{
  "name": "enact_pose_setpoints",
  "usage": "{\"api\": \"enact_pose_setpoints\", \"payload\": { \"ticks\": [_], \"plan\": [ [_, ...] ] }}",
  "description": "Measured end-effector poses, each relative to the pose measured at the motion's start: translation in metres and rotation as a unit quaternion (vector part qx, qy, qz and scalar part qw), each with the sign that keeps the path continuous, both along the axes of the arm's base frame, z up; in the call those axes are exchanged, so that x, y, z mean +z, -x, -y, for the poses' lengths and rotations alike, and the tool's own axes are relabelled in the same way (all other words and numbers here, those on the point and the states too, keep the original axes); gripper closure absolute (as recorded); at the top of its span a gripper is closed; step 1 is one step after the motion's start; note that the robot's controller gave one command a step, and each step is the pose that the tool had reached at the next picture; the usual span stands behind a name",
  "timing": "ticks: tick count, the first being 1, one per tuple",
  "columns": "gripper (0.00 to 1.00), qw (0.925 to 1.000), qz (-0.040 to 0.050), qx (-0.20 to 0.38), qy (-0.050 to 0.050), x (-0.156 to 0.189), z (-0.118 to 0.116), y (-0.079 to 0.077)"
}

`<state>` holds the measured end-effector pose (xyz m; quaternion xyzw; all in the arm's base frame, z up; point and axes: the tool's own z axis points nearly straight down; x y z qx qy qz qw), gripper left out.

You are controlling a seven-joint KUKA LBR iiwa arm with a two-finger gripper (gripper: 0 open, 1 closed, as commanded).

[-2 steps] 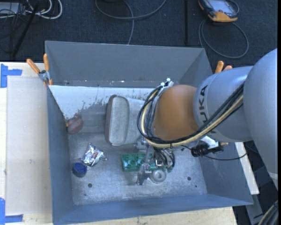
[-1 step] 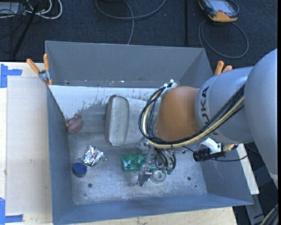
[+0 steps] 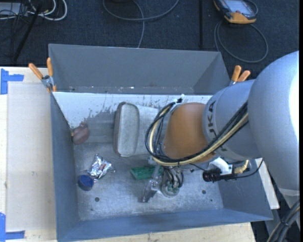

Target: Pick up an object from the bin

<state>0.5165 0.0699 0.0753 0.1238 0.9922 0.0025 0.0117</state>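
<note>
My gripper (image 3: pixel 159 184) hangs low over the bin floor, right of the middle and toward the front, under the arm's orange cover. A small flat green thing (image 3: pixel 141 172) lies just to its left, touching or nearly touching it. A small round greenish thing (image 3: pixel 170 187) shows at the gripper's lower right; whether it is held is unclear. A grey oblong pad (image 3: pixel 126 129) lies on the floor behind the gripper, to its left.
Crumpled silver foil (image 3: pixel 100 166) and a blue cap (image 3: pixel 85 181) lie at the front left. A brown rounded lump (image 3: pixel 81 133) rests against the left wall. The arm and its cables cover the bin's right side.
</note>
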Motion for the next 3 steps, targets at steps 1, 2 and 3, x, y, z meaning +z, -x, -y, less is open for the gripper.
{"api": "enact_pose_setpoints", "payload": {
  "ticks": [1,2,3],
  "plan": [
    [0.00,0.9999,-0.0101,-0.001,0.000,0.001,0.000,-0.001],
    [1.00,1.0000,-0.0072,0.000,0.000,0.003,-0.001,-0.003],
    [1.00,1.0000,-0.0099,0.000,0.000,0.058,-0.001,-0.005]
  ]
}}
